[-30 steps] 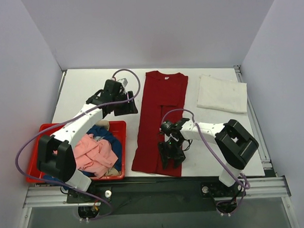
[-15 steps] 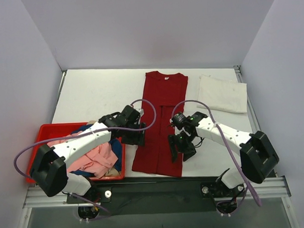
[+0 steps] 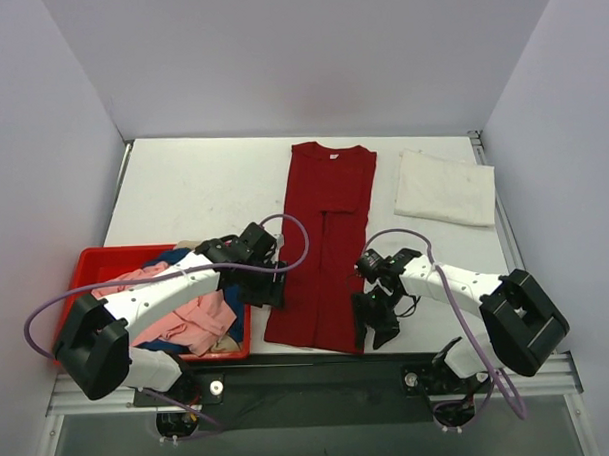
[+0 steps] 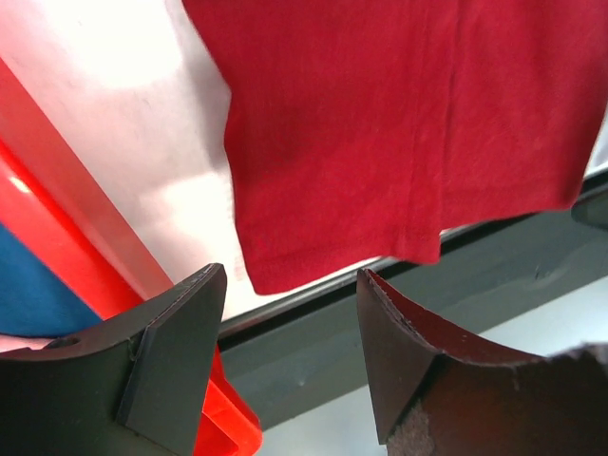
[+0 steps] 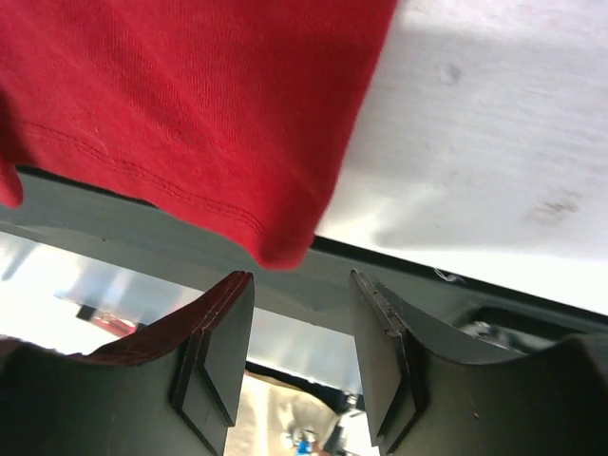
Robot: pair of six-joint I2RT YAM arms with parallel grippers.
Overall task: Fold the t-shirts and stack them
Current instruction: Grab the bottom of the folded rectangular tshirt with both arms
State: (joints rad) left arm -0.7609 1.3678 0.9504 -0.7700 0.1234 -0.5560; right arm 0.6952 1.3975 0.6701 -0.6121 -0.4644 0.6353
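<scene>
Ok so the step in hand looks like the lengthwise-to-half fold on the red shirt (image 3: 325, 227). It lies flat down the middle of the table (image 3: 193, 182) as a long narrow strip, collar at the far end. The hem is right at the near edge, hanging a bit over the dark rail. The white shirt (image 3: 445, 186) sits folded at the far right, so I'd guess that's where the stack goes. The pink shirt (image 3: 198, 317) and blue shirt (image 4: 24, 290) are bunched in the bin (image 3: 95, 257) on the left, not folded yet.

Both arms are down at the hem, one per corner. The left gripper (image 4: 290, 285) is spread wide, with nothing in it. In its wrist view the left hem corner sits just ahead of the gap between the fingers. The right gripper (image 5: 300, 277) is the same deal: fingers apart, empty, the right corner poking down toward the gap. I can't tell if either one actually touches the cloth yet.

Next move, I reckon: push in a little so each corner sits properly between the fingers, then pinch. Then lift both together and carry the hem up toward the collar. The arms need to stay level or the fold goes crooked. Thin cloth at a table edge is fiddly, and a finger could easily slide under and grab nothing.
</scene>
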